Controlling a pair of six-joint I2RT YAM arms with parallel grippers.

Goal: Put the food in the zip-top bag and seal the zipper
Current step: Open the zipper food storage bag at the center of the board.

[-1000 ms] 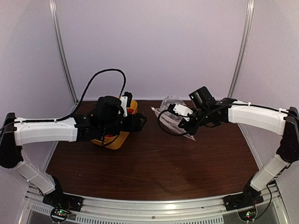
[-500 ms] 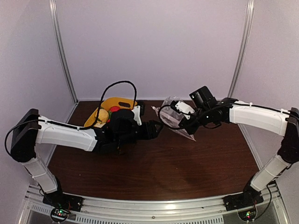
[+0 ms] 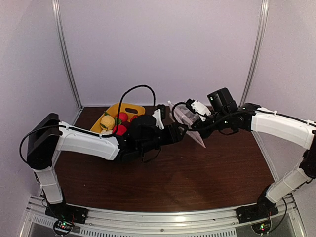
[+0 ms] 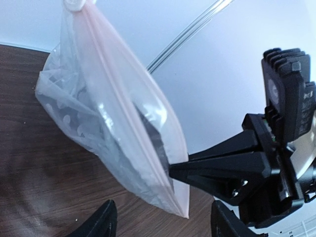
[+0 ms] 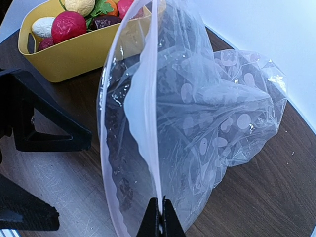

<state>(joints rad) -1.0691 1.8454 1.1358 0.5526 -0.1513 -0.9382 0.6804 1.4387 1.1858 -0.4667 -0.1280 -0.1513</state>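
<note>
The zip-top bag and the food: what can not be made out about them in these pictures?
- Top view: the zip-top bag is tiny and partly covered by the right arm, so its mouth is unreadable.
- Left wrist view: the bag's upper end is cut off by the top edge. Dark shapes behind the crinkled plastic are unclear.
- Right wrist view: the yellow tub runs past the top edge, so the food cannot be counted.
</note>
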